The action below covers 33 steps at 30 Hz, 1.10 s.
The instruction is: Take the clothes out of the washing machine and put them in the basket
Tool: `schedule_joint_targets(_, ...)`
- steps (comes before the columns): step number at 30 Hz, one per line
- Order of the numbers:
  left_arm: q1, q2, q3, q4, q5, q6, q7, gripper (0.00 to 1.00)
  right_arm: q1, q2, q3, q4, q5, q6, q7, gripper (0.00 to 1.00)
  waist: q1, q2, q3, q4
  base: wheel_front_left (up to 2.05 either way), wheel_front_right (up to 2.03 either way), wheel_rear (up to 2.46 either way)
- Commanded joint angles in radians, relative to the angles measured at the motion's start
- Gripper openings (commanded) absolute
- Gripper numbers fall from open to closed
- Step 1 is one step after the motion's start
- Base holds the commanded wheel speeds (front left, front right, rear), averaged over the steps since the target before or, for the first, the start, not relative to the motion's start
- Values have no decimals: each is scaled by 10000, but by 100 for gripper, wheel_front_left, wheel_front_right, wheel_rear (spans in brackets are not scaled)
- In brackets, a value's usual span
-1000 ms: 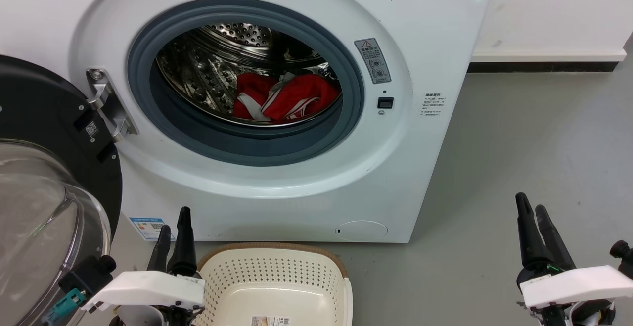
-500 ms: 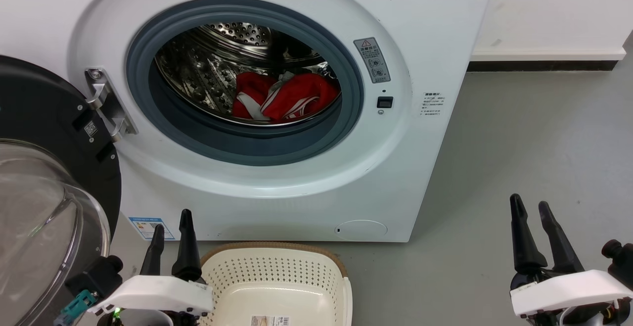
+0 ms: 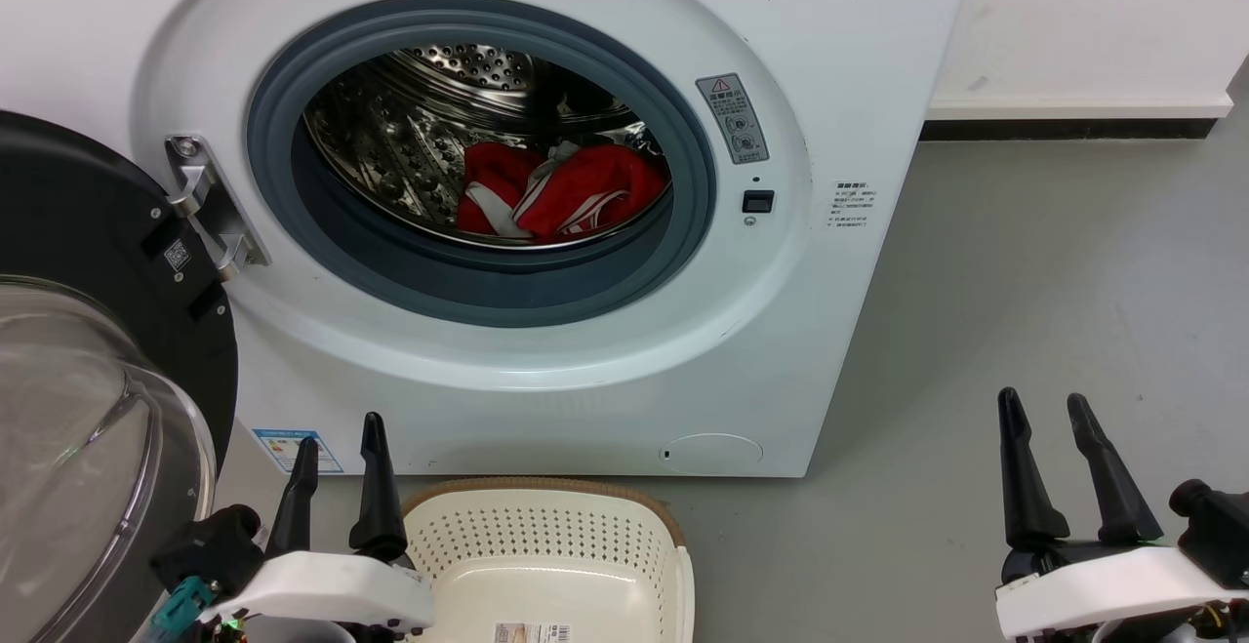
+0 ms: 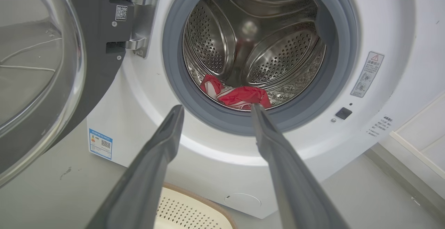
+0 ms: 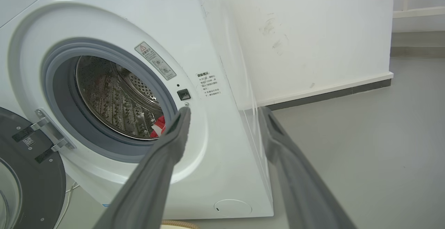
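Head view: red garment (image 3: 561, 192) bunched low in the drum (image 3: 400, 140) of the washing machine (image 3: 605, 399), long axis left-right, above the basket (image 3: 543, 489) on the floor (image 3: 1025, 272). Likely nearer: left tool (image 3: 339, 431), fingers apart, below the porthole (image 3: 488, 292); garment lies up and ahead. Off the machine's right, right tool (image 3: 1040, 397), also apart.

Basket (image 3: 546, 536) cut off below, door (image 3: 88, 233) cut off left, label (image 3: 732, 119) text unreadable

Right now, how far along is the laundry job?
Done: the washing machine has its door open and the basket sits empty in front of it. In hand: nothing; the left gripper and right gripper are both open, low, outside the machine. Left: the red clothes lie in the drum, to be grasped, pulled out and dropped into the basket.
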Motion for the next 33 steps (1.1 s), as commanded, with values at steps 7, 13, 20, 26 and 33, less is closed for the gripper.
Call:
schedule_joint_targets(7,87,26,-23,-227,817,98,-236,100,149,-22,51,-312,-945,0,-244,100,0,0,7,-3,0,0,0)
schedule_joint_targets(13,187,23,-30,-195,1384,96,-387,100,249,-21,95,-444,-1549,0,-380,100,0,0,-2,-20,0,0,0)
schedule_joint_targets(20,274,16,-49,-201,1991,110,-555,100,371,-20,127,-571,-2205,-1,-536,100,0,0,-23,-28,0,0,0)
schedule_joint_targets(26,350,12,-49,-176,2483,95,-670,100,498,-19,143,-669,-2725,-1,-669,100,0,0,-21,-36,0,0,0)
schedule_joint_targets(33,455,8,-68,-157,3027,140,-817,100,585,-18,152,-769,-3311,-1,-815,100,0,0,-21,-33,0,0,0)
